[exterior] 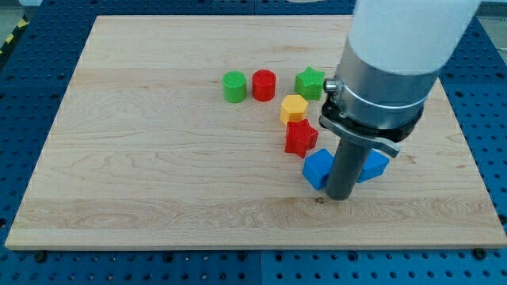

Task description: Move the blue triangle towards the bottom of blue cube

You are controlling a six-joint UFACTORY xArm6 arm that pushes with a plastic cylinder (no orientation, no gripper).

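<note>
My tip (339, 196) stands on the wooden board (158, 174) between the blue cube (318, 169) at its left and the half-hidden blue triangle (374, 165) at its right, touching both, with no claw to report.

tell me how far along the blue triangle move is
Done: my tip has reached the blue pair, standing between the blue cube on the view's left and the blue triangle on the view's right. In hand: the rod hides part of the triangle, so contact is unclear. Left: the triangle sits beside the cube, not below it.
</note>
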